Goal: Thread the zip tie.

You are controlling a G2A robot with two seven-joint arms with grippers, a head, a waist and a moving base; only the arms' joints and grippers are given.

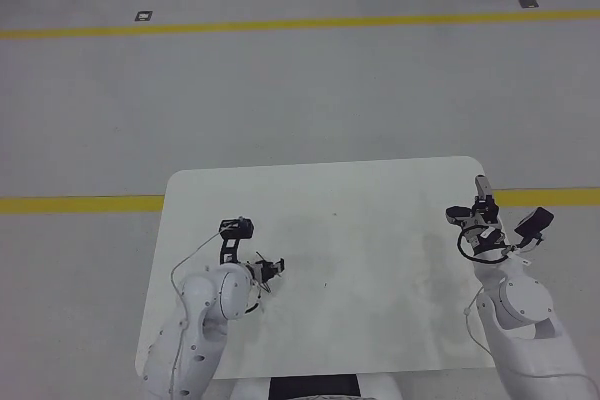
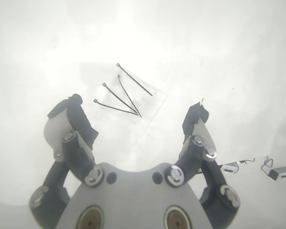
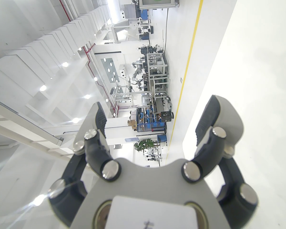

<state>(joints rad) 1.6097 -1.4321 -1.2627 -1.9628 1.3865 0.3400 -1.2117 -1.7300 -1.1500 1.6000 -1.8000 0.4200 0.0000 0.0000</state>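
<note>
On the table [image 1: 380,220], four zip ties [image 2: 129,95] lie loose on a bag [image 2: 155,101] just ahead of my open left gripper [image 2: 137,103], my right gripper [image 3: 156,103] open and empty, so I judge threading not yet begun.

Four zip ties [image 2: 134,80] lie together on the table's [image 1: 380,220] left half.

Thin black plastic zip ties [image 2: 124,94] lie on a clear glossy plastic sleeve [image 2: 157,103] on the matt white table [image 2: 181,36]. On the left gripper [image 2: 137,102], fingertips [image 2: 77,110] wear rough black wrap; the right gripper [image 3: 156,102] shows ribbed black pads [image 3: 207,117], smooth grey metal.
</note>
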